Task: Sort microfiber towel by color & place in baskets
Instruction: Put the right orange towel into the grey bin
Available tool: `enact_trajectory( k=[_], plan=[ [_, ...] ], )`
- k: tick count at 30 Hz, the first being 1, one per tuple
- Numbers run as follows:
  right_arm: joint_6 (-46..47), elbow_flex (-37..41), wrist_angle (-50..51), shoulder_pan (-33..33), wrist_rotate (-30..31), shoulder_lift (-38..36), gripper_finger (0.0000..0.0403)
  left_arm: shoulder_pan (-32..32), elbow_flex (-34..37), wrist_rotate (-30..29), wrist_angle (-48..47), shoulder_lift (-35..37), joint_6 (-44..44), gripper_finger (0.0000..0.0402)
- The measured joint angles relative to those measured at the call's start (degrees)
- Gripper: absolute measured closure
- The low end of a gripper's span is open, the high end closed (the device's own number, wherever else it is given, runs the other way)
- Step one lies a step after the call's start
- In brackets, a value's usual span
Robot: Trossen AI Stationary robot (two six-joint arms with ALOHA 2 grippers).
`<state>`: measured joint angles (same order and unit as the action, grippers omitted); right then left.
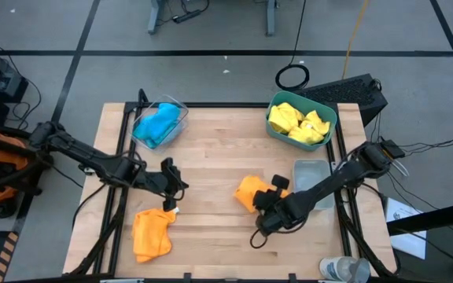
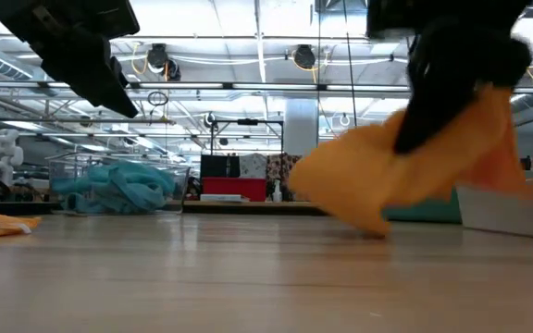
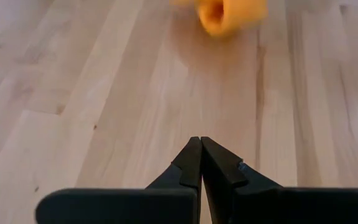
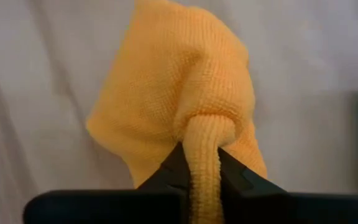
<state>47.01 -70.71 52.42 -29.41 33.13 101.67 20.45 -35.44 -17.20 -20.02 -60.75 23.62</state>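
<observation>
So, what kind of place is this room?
Probably a robotics lab or workshop: a wooden table on a grey floor with taped lines, loose cables, ceiling lights and cluttered benches behind.

Grey concrete floor [image 1: 211, 71] crossed by dark tape lines all around the pale wooden plank surface [image 1: 219, 157]. At twelve o'clock, grey metal legs of a stand [image 1: 156, 17] with loose cables. At one o'clock, a coiled black cable [image 1: 292, 76] on the floor and a thin yellow cord [image 1: 356, 31] running away. At four o'clock, a white paper [image 1: 406, 224] lying beside the surface. In the level look across: high ceiling with long bright strip lights [image 2: 248, 11], round hanging lamps [image 2: 303, 57], a pale square column [image 2: 300, 125], a red box [image 2: 229, 187] far off.
</observation>
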Motion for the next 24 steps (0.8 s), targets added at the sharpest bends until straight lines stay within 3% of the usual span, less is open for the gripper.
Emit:
enact_trajectory(
  k=[7, 11, 13, 24],
  plan=[
    [12.6, -18.6, 37.2, -2.9, 3.9, -0.1, 0.0396, 1.9, 0.0, 0.1, 0.1, -0.1, 0.0, 0.0388],
    [10.2, -20.4, 36.2, -4.3, 0.5, -3.0, 0.0395, 3.0, 0.0, -0.6, 0.1, -0.1, 0.0, 0.0388],
    [13.4, -20.6, 38.0, -4.2, -1.9, -3.7, 0.0395, 3.6, 0.0, -1.4, 0.1, -0.1, 0.0, 0.0388],
    [6.2, -14.1, 37.6, -3.9, -10.6, -7.7, 0.0396, 4.4, 0.0, -1.8, 1.9, -0.1, 0.0, 0.0388]
  ],
)
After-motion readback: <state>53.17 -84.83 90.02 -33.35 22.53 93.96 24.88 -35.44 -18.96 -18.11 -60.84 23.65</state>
